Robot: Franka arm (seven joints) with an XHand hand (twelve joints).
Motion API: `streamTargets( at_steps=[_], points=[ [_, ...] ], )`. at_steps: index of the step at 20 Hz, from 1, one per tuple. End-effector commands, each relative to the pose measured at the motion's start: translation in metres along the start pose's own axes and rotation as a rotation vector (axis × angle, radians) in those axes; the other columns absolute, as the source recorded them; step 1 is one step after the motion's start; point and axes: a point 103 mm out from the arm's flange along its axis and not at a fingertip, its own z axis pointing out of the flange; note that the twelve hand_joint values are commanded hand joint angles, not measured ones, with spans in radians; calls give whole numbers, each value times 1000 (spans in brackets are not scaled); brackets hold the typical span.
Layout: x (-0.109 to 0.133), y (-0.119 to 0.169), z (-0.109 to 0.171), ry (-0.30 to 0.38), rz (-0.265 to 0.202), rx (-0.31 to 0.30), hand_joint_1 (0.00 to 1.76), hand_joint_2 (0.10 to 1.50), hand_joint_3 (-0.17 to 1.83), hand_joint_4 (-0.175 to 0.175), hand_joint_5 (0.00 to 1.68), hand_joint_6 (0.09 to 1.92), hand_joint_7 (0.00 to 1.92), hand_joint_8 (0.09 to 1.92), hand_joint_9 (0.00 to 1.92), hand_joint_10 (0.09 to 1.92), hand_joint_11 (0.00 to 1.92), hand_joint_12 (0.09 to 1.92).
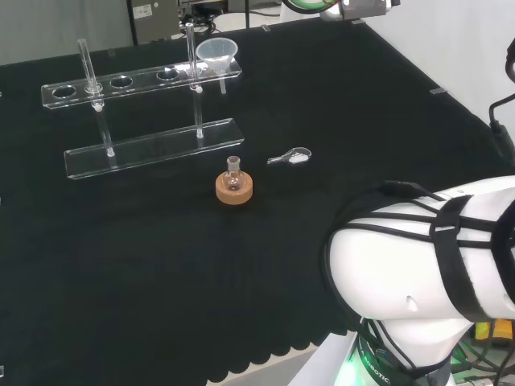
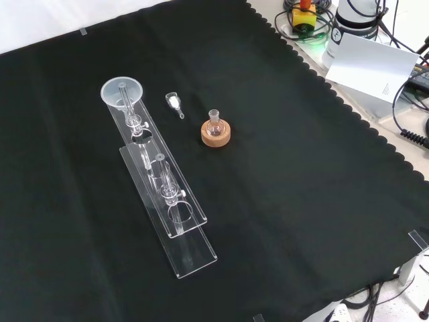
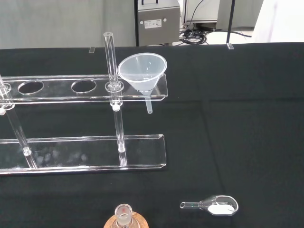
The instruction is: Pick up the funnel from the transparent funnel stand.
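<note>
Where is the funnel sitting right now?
The clear plastic funnel sits in the right-end hole of the transparent acrylic stand in the head view, behind the small flask on its cork ring.

Funnel [image 1: 217,53] in stand's [image 1: 153,145] end hole, flask [image 1: 233,178] nearby

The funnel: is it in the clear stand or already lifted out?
In. The funnel sits upright in the end hole of the stand's top shelf, its stem hanging below.

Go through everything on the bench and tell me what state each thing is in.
Funnel: upright, seated in the end hole of the stand.
Transparent funnel stand: upright, other holes empty.
Small flask: upright on its cork ring, unstoppered.
Clear scoop: lying flat, holding white powder.
</note>
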Motion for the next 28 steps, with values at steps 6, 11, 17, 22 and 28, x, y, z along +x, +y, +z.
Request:
streamTargets(
  at_steps=[6, 11, 17, 22, 28],
  points=[
    [3, 0, 0, -19, 5, -9, 0, 1196, 415, 11, 133, 87, 10, 139, 41, 578, 0, 1271],
    [4, 8, 4, -22, 18, -6, 0, 1199, 406, 11, 136, 87, 9, 142, 41, 577, 0, 1271],
    [-4, 24, 25, -33, 53, 17, 0, 1200, 401, 11, 137, 87, 8, 144, 42, 576, 0, 1271],
    [-9, 54, 43, -49, 72, 46, 0, 1199, 396, 10, 137, 87, 8, 146, 42, 576, 0, 1272],
    [-8, 122, 62, -70, 59, 61, 0, 1177, 375, 14, 122, 87, 20, 159, 52, 585, 0, 1280]
  ],
)
